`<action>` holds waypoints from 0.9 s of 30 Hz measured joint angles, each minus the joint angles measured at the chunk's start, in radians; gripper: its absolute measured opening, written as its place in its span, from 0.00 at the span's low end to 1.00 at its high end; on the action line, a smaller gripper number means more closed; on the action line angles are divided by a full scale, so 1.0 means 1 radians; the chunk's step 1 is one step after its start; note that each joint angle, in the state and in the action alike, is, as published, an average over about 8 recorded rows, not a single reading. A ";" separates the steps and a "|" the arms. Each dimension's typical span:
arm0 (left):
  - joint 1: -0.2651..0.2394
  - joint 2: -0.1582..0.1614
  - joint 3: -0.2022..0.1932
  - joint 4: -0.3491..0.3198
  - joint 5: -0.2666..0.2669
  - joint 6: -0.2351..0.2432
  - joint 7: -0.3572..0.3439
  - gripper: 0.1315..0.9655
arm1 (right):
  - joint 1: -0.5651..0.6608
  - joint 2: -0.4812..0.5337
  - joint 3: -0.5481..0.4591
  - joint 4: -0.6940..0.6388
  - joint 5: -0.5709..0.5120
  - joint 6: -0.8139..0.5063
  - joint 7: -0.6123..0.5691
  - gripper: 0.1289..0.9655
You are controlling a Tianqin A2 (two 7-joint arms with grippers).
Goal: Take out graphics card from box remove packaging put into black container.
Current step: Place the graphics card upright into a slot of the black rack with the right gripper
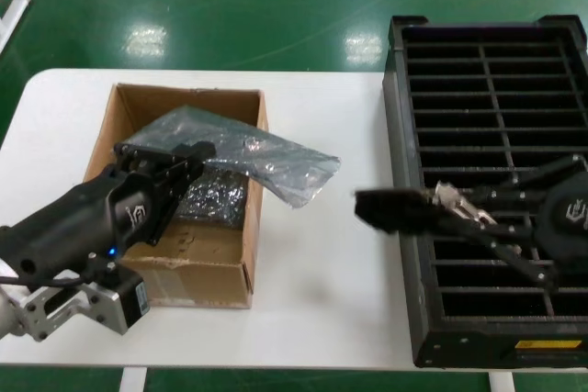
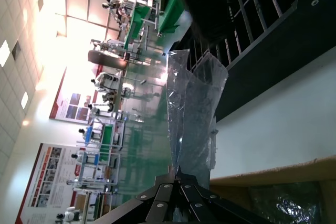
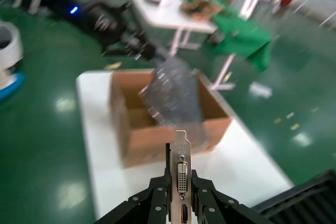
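Right gripper (image 3: 181, 195) pinched the thin dark graphics card (image 1: 395, 207) by its silver bracket, over the slotted black plastic container (image 1: 404, 227). Left gripper (image 1: 170, 167) clamped the crinkly grey antistatic bag (image 1: 266, 158) over the brown cardboard box (image 1: 211, 268).

The box (image 1: 220, 259) is looking like plain matt brown cardboard, a bit rough. The bag (image 1: 266, 158) is showing as shiny, crinkly see-through plastic. The card's bracket (image 3: 181, 174) is gleaming as smooth silver metal, and the tray (image 1: 404, 181) on the right is reading as matt black plastic.
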 joint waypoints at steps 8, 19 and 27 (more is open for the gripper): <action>0.000 0.000 0.000 0.000 0.000 0.000 0.000 0.01 | 0.213 -0.024 -0.125 -0.061 -0.091 -0.271 0.073 0.08; 0.000 0.000 0.000 0.000 0.000 0.000 0.000 0.01 | 0.308 -0.033 -0.167 -0.029 -0.164 -0.427 0.117 0.08; 0.000 0.000 0.000 0.000 0.000 0.000 0.000 0.01 | 0.355 -0.034 -0.223 -0.014 -0.192 -0.515 0.120 0.08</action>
